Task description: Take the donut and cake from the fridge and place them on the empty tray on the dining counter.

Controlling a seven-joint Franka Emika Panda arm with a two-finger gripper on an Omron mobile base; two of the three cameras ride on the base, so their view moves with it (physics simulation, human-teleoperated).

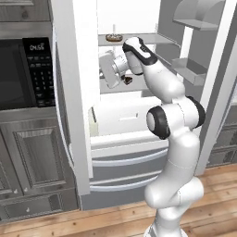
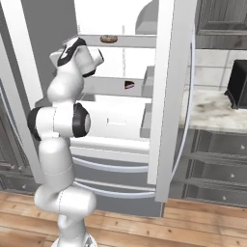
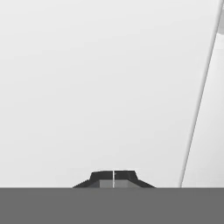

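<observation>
The fridge [image 1: 115, 139] stands with both doors open. On its upper shelf lies the donut [image 1: 113, 37] [image 2: 108, 38]. The dark cake [image 1: 127, 80] [image 2: 129, 85] sits on the middle shelf, just right of my hand. My gripper [image 1: 102, 70] reaches in between those two shelves and points left toward the white inner wall. In the hand view the gripper [image 3: 113, 179] has its two tips pressed together with nothing between them, facing a plain white surface. The tray and the dining counter are out of view.
The left fridge door [image 1: 76, 92] stands close beside my hand, and the right door [image 2: 169, 96] with its bins [image 1: 190, 69] flanks the arm. A black microwave [image 1: 23, 74] is built in at the left. A marble counter top [image 2: 212, 113] carries a black appliance [image 2: 239, 84].
</observation>
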